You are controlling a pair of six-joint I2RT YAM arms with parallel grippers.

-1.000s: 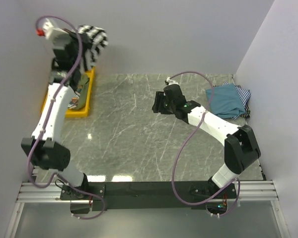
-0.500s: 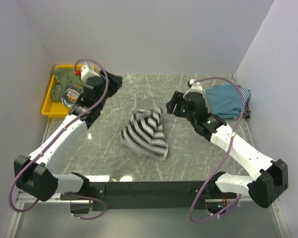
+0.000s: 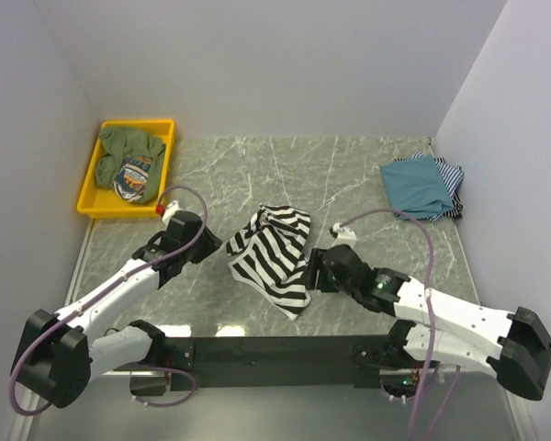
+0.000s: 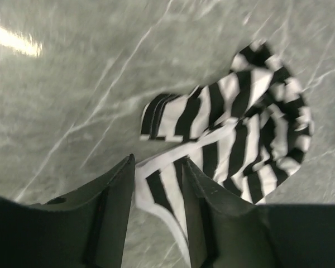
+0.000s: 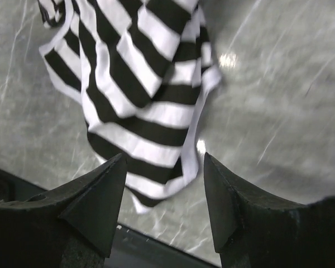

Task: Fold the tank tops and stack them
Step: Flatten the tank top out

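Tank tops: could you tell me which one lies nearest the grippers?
The black-and-white striped top, crumpled mid-table; the teal top sits folded in the far right corner.

The striped tank top (image 3: 274, 257) carries bold black and white bands, with a white binding along its edges. At the far right corner a plain teal-blue tank top (image 3: 418, 188) lies over thin-striped tops (image 3: 454, 175) in fine blue and white. The table (image 3: 349, 175) is grey-green marble veined with white. The tray (image 3: 90, 200) is bright yellow; in it lie an olive-green garment (image 3: 129, 144) and a printed garment (image 3: 136, 176) with a multicoloured patch. The arms (image 3: 119, 285) are white with black joints, and their cables (image 3: 422, 239) are purple. The left claw (image 4: 159, 162) and right claw (image 5: 164, 159) are dark grey to black. The walls (image 3: 285, 64) are pale lilac-grey.
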